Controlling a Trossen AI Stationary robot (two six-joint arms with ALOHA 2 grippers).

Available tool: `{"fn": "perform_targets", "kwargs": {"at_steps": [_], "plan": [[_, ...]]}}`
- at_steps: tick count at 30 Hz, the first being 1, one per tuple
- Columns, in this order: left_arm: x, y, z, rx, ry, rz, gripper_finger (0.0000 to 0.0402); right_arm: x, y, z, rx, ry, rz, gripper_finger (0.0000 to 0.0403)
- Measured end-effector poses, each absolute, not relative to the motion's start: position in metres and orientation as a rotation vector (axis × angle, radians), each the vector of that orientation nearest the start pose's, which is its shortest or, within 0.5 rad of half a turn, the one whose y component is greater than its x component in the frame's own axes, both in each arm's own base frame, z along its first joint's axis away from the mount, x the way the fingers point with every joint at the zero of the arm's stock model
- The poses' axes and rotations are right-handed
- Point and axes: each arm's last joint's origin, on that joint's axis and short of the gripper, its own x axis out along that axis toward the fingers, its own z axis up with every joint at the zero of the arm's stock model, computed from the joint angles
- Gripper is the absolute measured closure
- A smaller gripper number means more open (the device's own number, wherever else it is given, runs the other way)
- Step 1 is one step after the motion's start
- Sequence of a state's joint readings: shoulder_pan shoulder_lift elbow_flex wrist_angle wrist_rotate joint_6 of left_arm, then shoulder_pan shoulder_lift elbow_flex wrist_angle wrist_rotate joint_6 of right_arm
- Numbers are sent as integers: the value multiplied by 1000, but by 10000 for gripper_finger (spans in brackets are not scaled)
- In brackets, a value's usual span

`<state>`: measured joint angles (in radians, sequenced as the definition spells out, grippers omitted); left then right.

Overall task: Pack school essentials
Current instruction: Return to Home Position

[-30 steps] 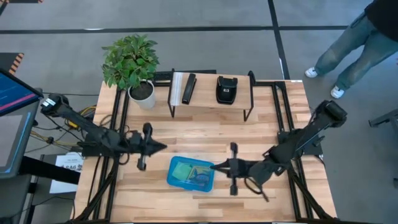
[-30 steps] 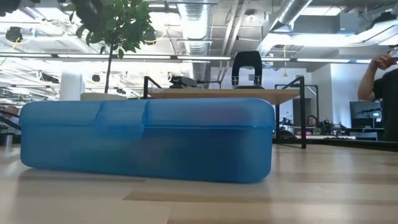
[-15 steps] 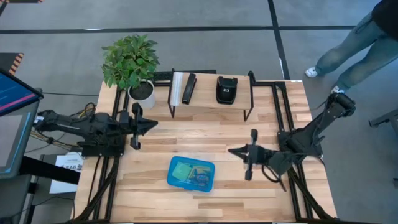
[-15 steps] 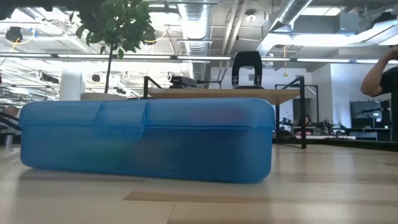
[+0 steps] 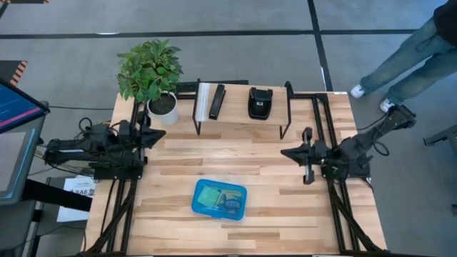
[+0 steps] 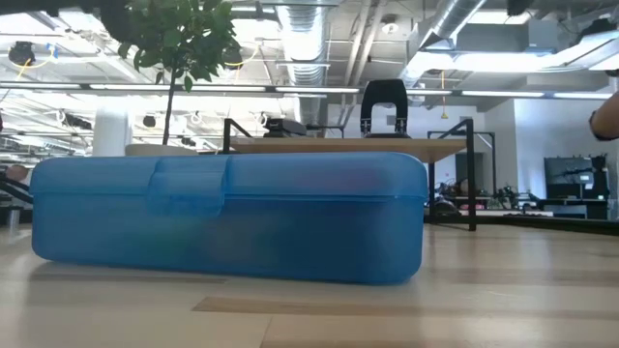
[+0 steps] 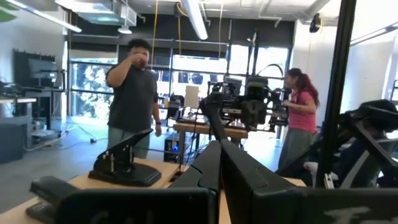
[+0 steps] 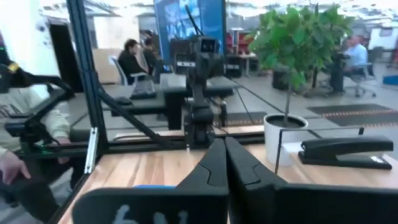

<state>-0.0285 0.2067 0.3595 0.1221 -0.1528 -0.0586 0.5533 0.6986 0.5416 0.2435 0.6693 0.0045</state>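
Observation:
A blue plastic box (image 5: 219, 200) lies shut on the table near its near edge, and it fills the low view (image 6: 227, 217). Greenish and yellow shapes show dimly through its lid; I cannot tell the single school essentials apart. My left gripper (image 5: 158, 134) hovers at the table's left side, shut, pointing right, well away from the box. My right gripper (image 5: 285, 152) hovers at the right side, shut, pointing left. The fingers meet in the left wrist view (image 7: 219, 152) and in the right wrist view (image 8: 225, 149). Neither gripper shows in the low view.
A black-framed shelf (image 5: 243, 118) at the far edge carries a black stapler with a white pad (image 5: 211, 102) and a black hole punch. A potted plant (image 5: 151, 75) stands at the far left corner. A person's legs (image 5: 407, 57) are beyond the far right corner.
Both arms have drawn back from the blue box. The left gripper went toward the table's left and far edges, the right gripper toward the right and far edges. The box stayed where it was, shut.

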Motion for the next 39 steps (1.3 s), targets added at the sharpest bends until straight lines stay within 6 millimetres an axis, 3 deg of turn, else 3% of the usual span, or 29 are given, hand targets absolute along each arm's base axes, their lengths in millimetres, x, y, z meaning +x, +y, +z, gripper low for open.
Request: {"fn": "perform_targets", "kwargs": {"at_steps": [7,13,20,23,26,33,39], "plan": [[57,3,274,-83,-293,124,402,114,52,287,44,-146,-68,401],[56,3,277,-43,-285,130,401,85,33,288,-7,-259,-97,401],[56,4,272,0,-242,168,401,55,15,275,-25,-292,-76,401],[61,4,264,-18,-233,159,402,60,17,261,-74,-239,-76,401],[69,3,253,-37,-267,143,401,61,19,259,-73,-255,-46,401],[85,1,220,-74,-321,80,401,74,27,228,-98,-216,-11,401],[90,0,206,-72,-296,37,401,82,29,203,-113,-147,-32,401]]}}
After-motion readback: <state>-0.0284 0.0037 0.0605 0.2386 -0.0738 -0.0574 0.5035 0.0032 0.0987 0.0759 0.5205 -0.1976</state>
